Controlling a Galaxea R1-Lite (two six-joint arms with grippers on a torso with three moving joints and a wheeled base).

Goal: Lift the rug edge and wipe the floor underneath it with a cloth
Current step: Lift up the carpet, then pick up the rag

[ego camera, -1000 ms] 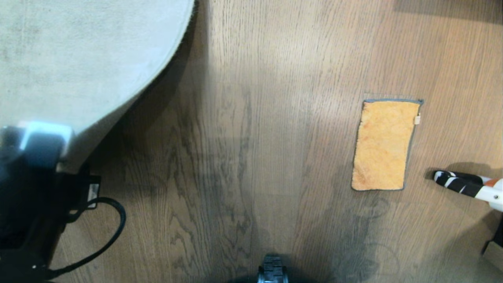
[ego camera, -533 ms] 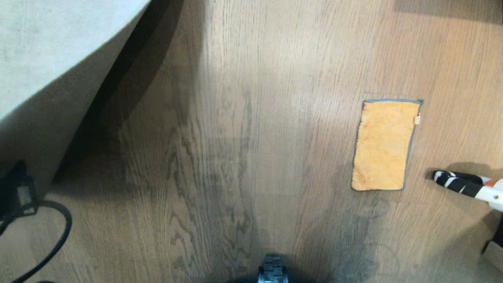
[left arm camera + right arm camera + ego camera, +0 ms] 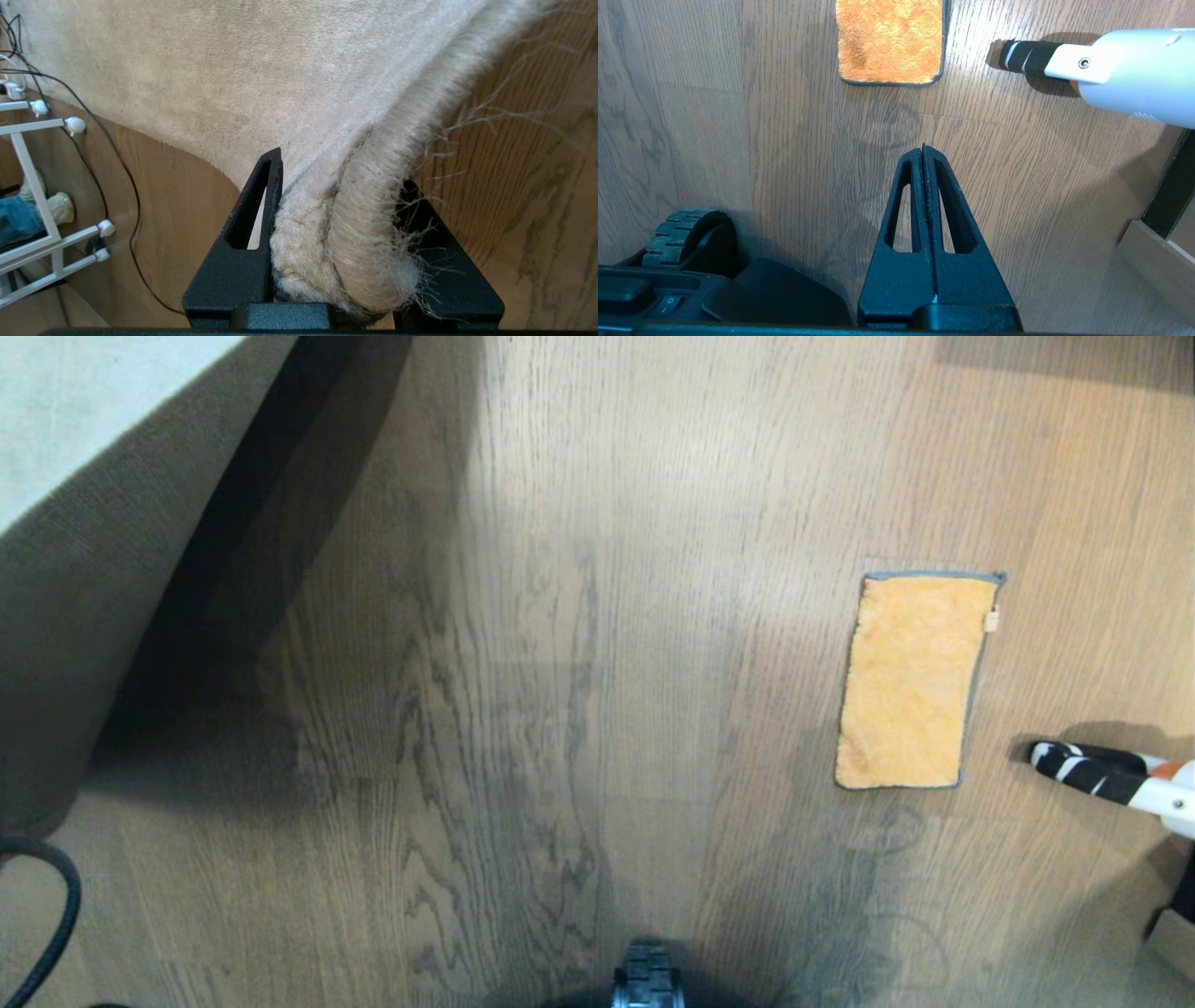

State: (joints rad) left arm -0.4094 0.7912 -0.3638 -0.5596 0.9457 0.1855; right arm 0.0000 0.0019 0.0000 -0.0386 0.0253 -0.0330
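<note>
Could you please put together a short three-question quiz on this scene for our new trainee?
1. True or false: the left gripper is shut on the rug edge.
2. Where does the cloth lie? A) flat on the floor, apart from the rug; B) under the rug; C) in the right gripper.
3. Fill in: in the head view, the raised rug shows its coarse ____ underside.

Key: 1 true, the edge is bunched between its fingers. 2 A; the right gripper is shut and empty, above bare floor near the cloth. 3 woven.
</note>
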